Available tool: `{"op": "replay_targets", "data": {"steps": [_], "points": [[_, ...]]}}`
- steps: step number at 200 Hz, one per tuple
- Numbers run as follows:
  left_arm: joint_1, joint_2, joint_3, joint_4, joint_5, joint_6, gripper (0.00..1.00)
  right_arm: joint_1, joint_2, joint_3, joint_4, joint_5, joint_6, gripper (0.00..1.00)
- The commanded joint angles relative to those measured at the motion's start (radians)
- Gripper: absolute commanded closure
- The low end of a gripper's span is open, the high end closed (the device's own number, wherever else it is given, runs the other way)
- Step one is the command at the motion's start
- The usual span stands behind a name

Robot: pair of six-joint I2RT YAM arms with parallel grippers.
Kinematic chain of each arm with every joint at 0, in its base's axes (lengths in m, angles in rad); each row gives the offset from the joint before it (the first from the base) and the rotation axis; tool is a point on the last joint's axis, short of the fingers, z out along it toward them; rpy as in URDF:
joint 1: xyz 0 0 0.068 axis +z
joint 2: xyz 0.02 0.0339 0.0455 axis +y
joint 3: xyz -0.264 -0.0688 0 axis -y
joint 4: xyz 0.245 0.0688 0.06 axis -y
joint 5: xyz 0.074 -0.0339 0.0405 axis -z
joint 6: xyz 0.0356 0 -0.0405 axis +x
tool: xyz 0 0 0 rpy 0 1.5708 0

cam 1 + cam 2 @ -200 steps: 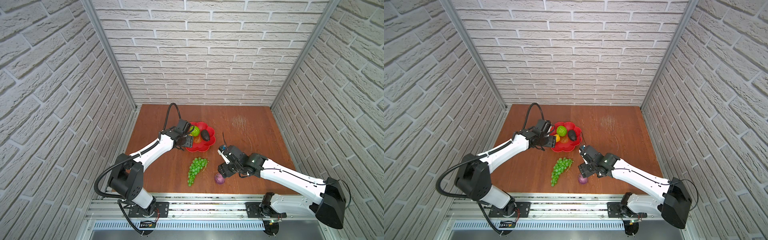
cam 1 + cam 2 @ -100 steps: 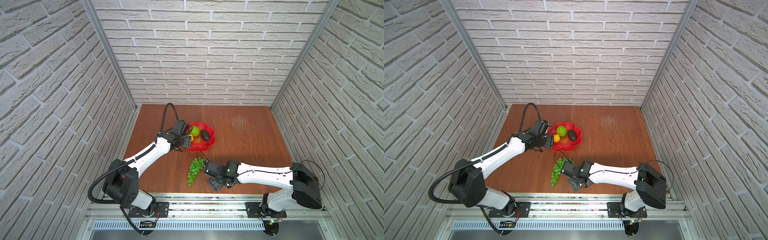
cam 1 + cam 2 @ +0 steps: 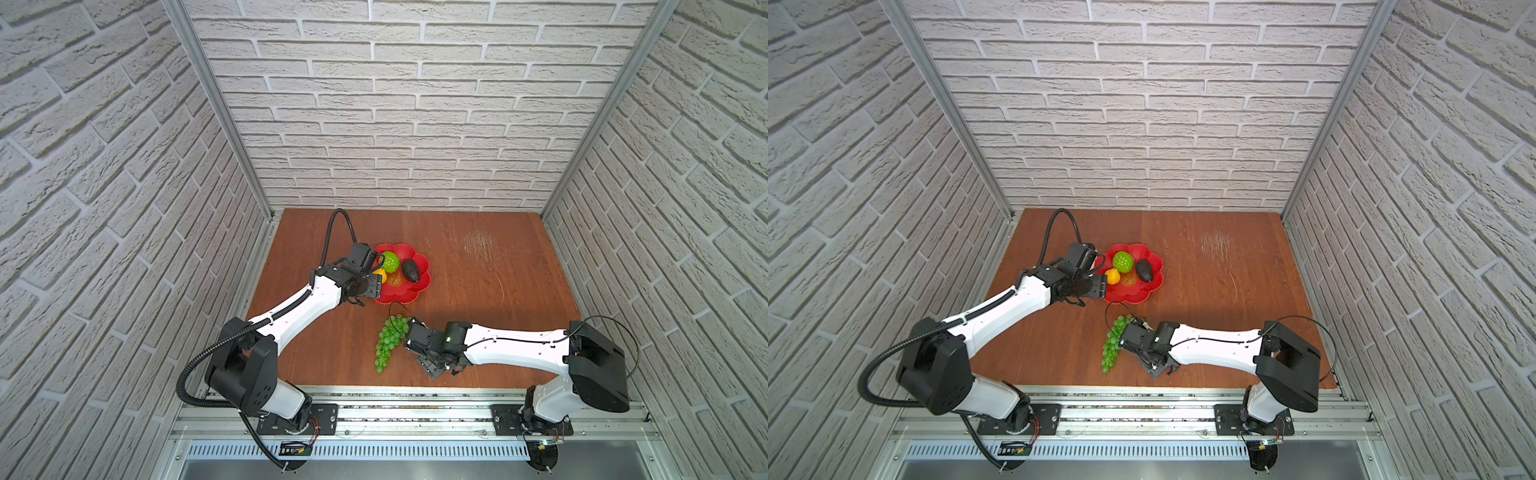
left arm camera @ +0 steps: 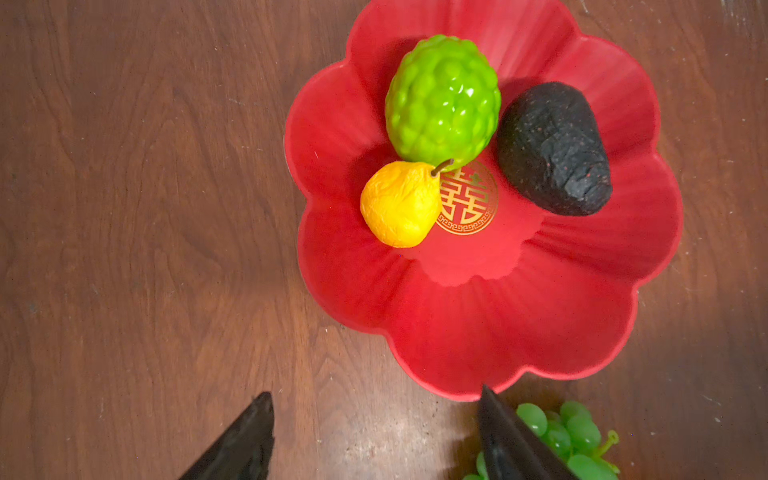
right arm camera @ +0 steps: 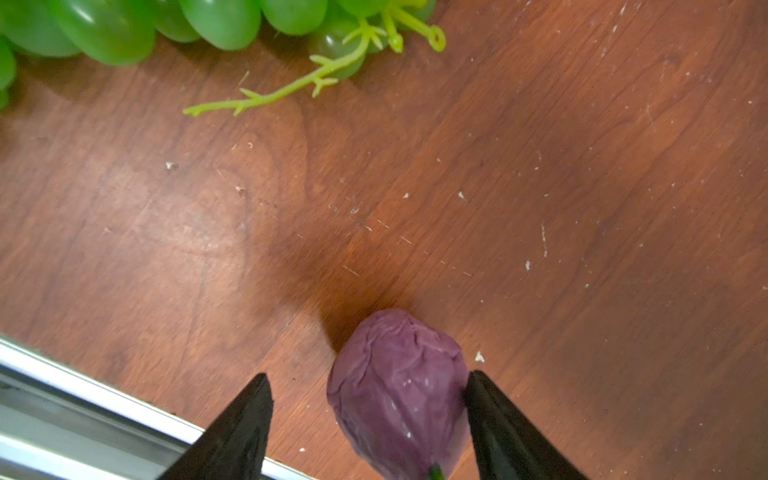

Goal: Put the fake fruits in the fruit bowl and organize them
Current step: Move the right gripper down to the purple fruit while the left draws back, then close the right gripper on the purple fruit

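The red fruit bowl (image 3: 420, 286) (image 3: 1152, 286) (image 4: 498, 324) holds the bumpy green ball (image 3: 390, 261) (image 4: 442, 99), the yellow pear (image 3: 1112, 276) (image 4: 399, 203) and the dark avocado (image 3: 410, 270) (image 4: 552, 149). My left gripper (image 4: 374, 392) (image 3: 368, 286) hovers open at the bowl's left rim, nothing between its fingers. The green grape bunch (image 3: 388, 340) (image 3: 1112, 347) (image 5: 124, 25) lies on the table in front of the bowl. My right gripper (image 5: 368, 374) (image 3: 434, 365) is low beside the bunch. The purple fruit (image 5: 399, 395) sits between its open fingers, touching one finger; the top views hide it.
The brown wooden table (image 3: 478, 291) is walled by brick-pattern panels on three sides. A metal rail (image 5: 62, 399) runs along the front edge, close to my right gripper. A black cable (image 3: 332, 232) loops above my left wrist.
My right arm has swung left and toward the front edge, bringing its gripper down around the purple fruit. My left gripper has drawn back slightly from over the bowl to its rim.
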Motion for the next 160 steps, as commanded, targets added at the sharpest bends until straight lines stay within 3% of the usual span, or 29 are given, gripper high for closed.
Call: {"op": "replay_targets", "data": {"steps": [1,85,160], "points": [[0.007,-0.037,-0.016,0.038,-0.015,-0.012,0.23,0.001,-0.011,0.011,-0.004,0.03,0.002,0.26],[0.01,-0.032,-0.024,0.041,-0.013,-0.013,0.23,-0.004,-0.055,-0.012,-0.041,0.045,0.007,0.2],[0.008,-0.028,-0.026,0.047,-0.003,-0.018,0.23,-0.074,-0.044,-0.075,0.028,-0.087,-0.027,0.23]]}}
